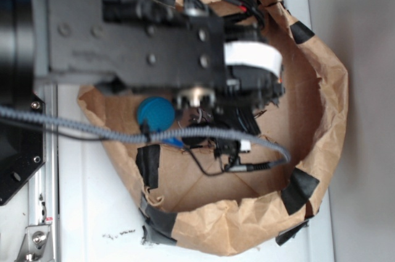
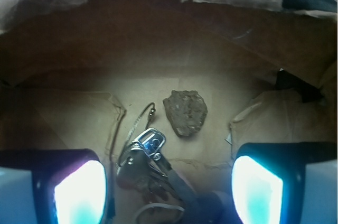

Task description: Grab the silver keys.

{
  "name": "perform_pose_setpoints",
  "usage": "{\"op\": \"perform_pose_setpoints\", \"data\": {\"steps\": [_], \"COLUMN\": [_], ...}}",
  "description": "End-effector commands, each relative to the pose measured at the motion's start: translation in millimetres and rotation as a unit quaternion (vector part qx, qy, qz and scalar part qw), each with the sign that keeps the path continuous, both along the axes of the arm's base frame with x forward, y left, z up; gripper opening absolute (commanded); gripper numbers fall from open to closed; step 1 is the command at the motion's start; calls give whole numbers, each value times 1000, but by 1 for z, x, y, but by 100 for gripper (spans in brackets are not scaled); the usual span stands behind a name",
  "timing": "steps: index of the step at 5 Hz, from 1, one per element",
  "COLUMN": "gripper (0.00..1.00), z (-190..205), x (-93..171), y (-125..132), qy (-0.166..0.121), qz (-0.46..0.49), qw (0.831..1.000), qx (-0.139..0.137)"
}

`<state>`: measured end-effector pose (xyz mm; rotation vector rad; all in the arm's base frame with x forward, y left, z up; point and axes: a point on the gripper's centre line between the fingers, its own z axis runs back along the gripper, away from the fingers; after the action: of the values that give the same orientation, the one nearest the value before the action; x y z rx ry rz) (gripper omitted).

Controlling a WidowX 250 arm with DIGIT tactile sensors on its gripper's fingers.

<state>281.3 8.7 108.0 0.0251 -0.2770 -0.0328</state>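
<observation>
Wrist view: shiny silver keys [image 2: 143,155] lie between the released pincer [image 2: 169,187] fingers

Brown paper bag [image 1: 321,120], blue ball [image 1: 154,114] inside, brown rock [image 2: 185,112]

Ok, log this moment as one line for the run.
pincer: open, inside paper bag | silver keys: on bag floor between fingers, ungrasped | brown rock: just beyond keys | blue ball: in bag
</observation>
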Motion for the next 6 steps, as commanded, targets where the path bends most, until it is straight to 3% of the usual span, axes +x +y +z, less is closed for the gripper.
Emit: {"op": "perform_pose_setpoints", "data": {"steps": [1,3,5,6], "gripper": [100,100,100,100], "z": [-3,-25,-20,-11], "x": [0,-1,4,3], "y": [1,-19,-19,-24], "qy": [0,-7,9,20], "qz": [-20,-22,-12,-6], "qw": [1000,999,999,1000], "qx": [22,44,33,14]}}
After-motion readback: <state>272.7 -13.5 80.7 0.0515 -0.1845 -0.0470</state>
